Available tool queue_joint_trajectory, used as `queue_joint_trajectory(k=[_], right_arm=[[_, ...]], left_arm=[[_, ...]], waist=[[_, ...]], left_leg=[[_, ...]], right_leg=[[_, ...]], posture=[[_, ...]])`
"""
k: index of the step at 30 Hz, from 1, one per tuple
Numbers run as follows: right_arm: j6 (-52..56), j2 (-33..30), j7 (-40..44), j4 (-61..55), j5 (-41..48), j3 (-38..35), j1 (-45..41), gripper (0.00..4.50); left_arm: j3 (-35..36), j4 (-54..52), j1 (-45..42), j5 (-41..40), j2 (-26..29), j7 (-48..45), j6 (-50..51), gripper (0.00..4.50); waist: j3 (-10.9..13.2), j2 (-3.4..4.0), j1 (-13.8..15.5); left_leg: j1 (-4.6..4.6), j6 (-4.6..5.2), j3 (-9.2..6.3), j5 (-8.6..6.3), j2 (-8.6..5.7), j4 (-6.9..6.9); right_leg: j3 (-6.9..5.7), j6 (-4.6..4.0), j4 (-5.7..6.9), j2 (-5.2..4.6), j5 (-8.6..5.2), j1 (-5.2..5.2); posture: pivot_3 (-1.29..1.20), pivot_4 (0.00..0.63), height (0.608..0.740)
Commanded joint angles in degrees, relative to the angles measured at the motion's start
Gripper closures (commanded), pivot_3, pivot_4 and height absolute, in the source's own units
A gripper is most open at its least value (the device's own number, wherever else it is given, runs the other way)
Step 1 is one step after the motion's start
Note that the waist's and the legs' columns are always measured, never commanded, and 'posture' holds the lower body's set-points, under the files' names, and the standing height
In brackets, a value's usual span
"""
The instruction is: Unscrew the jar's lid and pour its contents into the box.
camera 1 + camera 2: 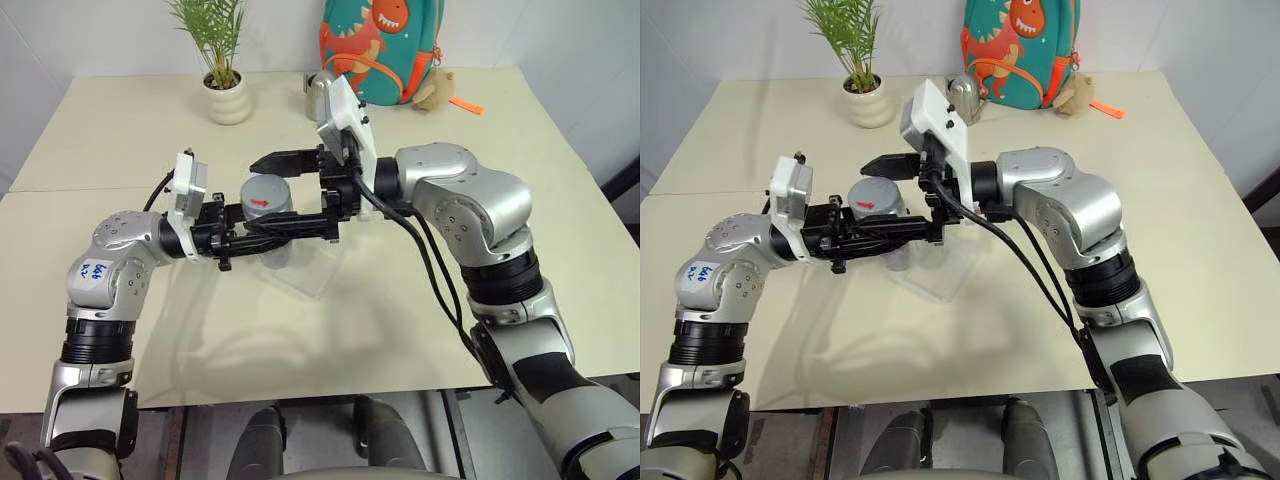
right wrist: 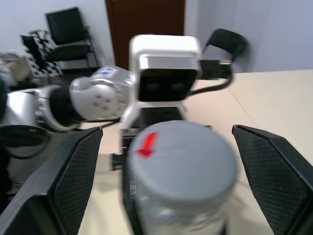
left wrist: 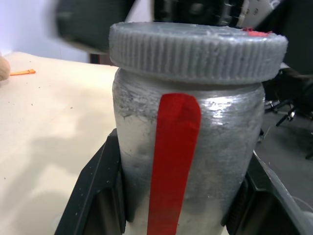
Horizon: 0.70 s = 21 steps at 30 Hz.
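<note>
The silvery-grey jar (image 3: pixel 195 147) with its red stripe stands upright, held off the table between the fingers of my left gripper (image 3: pixel 178 196), which is shut on its body. The ribbed grey lid (image 1: pixel 265 195) with a small red mark sits on the jar. My right gripper (image 2: pixel 166 129) is open, and its two black fingers (image 2: pixel 73 171) stand either side of the lid, apart from it. The clear box (image 1: pixel 312 272) lies on the table just below and right of the jar. The contents are hidden inside the jar.
At the back of the table stand a potted plant in a white ribbed pot (image 1: pixel 228 98), a metal watering can (image 1: pixel 318 92), a dinosaur backpack (image 1: pixel 380 45) and a small plush toy (image 1: pixel 435 90). The table's front edge (image 1: pixel 300 395) runs close below my arms.
</note>
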Motion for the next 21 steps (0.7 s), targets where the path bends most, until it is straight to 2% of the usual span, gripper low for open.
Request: queue_joint_trajectory(k=[1,10,21], right_arm=[[-2.56,1.02,-0.42,1.41,-1.02,-1.35,-2.62,0.03],[-4.88,1.68,0.45,5.55,-2.88,-1.47,-3.44,0.03],[-7.26,-6.05,4.45,8.67,-2.55,-5.27,-2.22,0.03]], left_arm=[[0.27,-1.12,-1.06,0.03,-0.03,-0.6,-1.09,2.57],[0.51,-2.05,-1.3,-0.86,-0.33,-0.47,-0.67,2.57],[0.91,-1.61,-1.81,-1.14,-0.58,0.05,-1.05,2.57]], waist=[[0.0,0.0,-0.01],[0.0,0.0,-0.01],[0.0,0.0,0.02]], left_leg=[[0.0,0.0,0.0,0.0,0.0,-0.01],[-0.01,0.0,0.01,0.0,0.0,-0.02],[0.0,0.0,0.02,0.0,0.0,-0.01]], right_leg=[[0.0,0.0,0.0,0.0,0.0,-0.01],[0.01,0.0,-0.02,0.01,0.0,-0.01],[0.02,0.0,-0.01,0.0,0.0,-0.01]], posture=[[0.0,0.15,0.74],[0.0,0.15,0.74],[0.0,0.15,0.74]])
